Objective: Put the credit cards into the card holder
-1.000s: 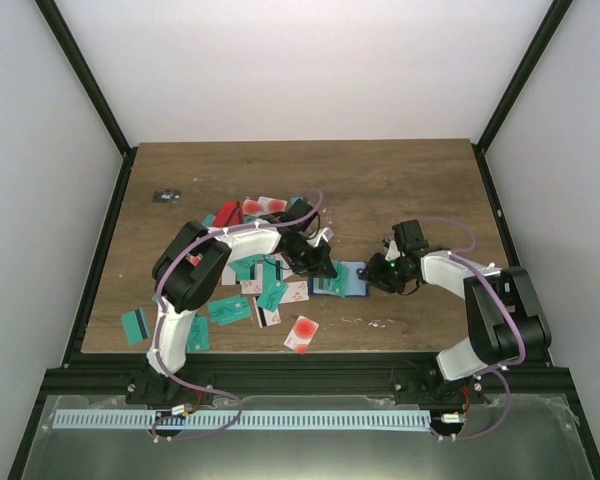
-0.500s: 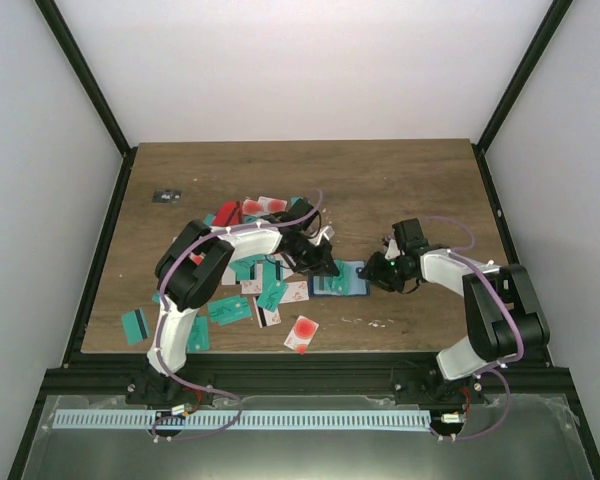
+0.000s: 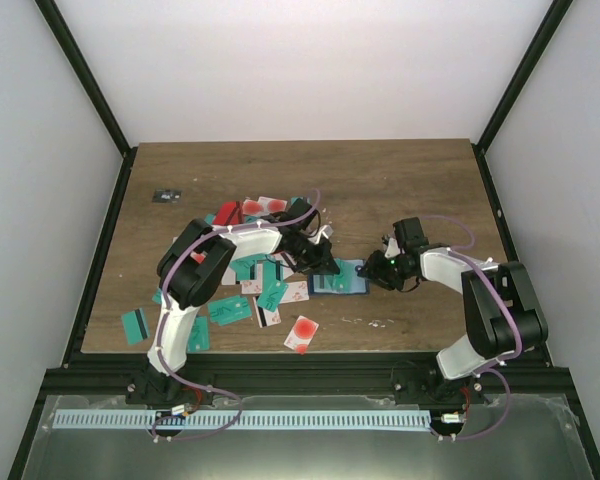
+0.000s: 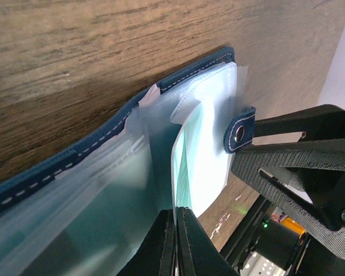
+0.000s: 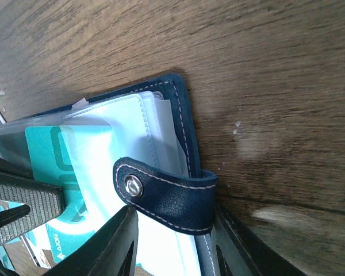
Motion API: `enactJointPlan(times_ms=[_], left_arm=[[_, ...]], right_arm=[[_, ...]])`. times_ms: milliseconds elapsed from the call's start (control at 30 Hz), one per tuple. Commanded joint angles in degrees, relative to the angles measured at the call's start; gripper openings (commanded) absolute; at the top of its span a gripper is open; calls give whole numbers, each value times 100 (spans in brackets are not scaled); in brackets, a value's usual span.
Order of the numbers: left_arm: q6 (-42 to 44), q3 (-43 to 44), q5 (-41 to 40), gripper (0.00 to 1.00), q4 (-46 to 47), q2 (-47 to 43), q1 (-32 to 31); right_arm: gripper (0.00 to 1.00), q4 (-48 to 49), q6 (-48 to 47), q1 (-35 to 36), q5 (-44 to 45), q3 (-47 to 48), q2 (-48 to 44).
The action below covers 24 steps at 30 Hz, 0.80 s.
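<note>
Shift: left claw [image 4: 175, 233] is inching toward the card holder [image 3: 342, 281], pinching a teal credit card [image 5: 52, 152].
Right claw [image 5: 172, 230]: gripping the clasp tab [image 5: 172, 192], steadying the holder on the bench [image 5: 276, 69].
Meaning: card is entering a clear sleeve [image 4: 213, 144].

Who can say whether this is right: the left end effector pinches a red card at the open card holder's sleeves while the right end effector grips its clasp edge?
Only the colour is wrong. The right wrist view shows the left end effector pinching a teal card, not a red one, at the open card holder sleeves while the right end effector grips its clasp edge.
</note>
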Motion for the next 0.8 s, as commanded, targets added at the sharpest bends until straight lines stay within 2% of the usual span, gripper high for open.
enactJointPlan(times_ms=[0,433,667,767], left_arm=[[-287,-76,-319,4,295,201,-25],[-522,-112,-429,4,531,292,-137],[-268,-106,-992,4,122,99,-100],[-319,-320,-1118,4,217,-54,-53]], right_arm=[[38,-22,-73,6,92,-77,289],[38,23,-69,5,-8,-51,333],[38,26,-83,1,-8,-89,324],[38,7,-104,1,11,-101,322]])
